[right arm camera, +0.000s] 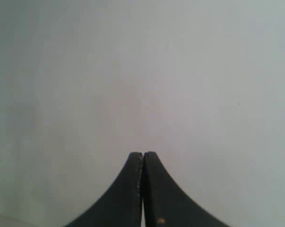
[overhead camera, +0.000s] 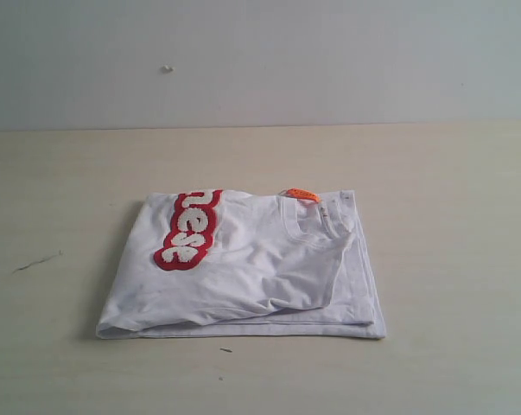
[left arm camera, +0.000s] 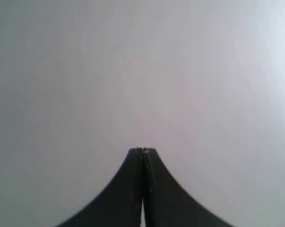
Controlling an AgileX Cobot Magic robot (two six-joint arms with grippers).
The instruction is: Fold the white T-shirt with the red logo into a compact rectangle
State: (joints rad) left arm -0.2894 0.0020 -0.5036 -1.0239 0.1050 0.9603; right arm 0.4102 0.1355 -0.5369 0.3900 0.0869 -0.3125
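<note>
The white T-shirt (overhead camera: pixel 260 277) lies folded into a rough rectangle on the middle of the table (overhead camera: pixel 61 190) in the exterior view. Its red logo (overhead camera: pixel 189 229) with fuzzy white letters runs along the upper left part of the fold. The collar and an orange neck tag (overhead camera: pixel 300 194) sit at the far right corner. Neither arm shows in the exterior view. My left gripper (left arm camera: pixel 142 150) is shut with nothing between its black fingers, facing a blank pale surface. My right gripper (right arm camera: pixel 142 153) is also shut and empty, facing the same kind of pale surface.
The light wooden table carries a dark scratch (overhead camera: pixel 37 262) at the left and a small dark speck (overhead camera: pixel 225 350) in front of the shirt. A pale wall (overhead camera: pixel 329 60) rises behind the table's far edge.
</note>
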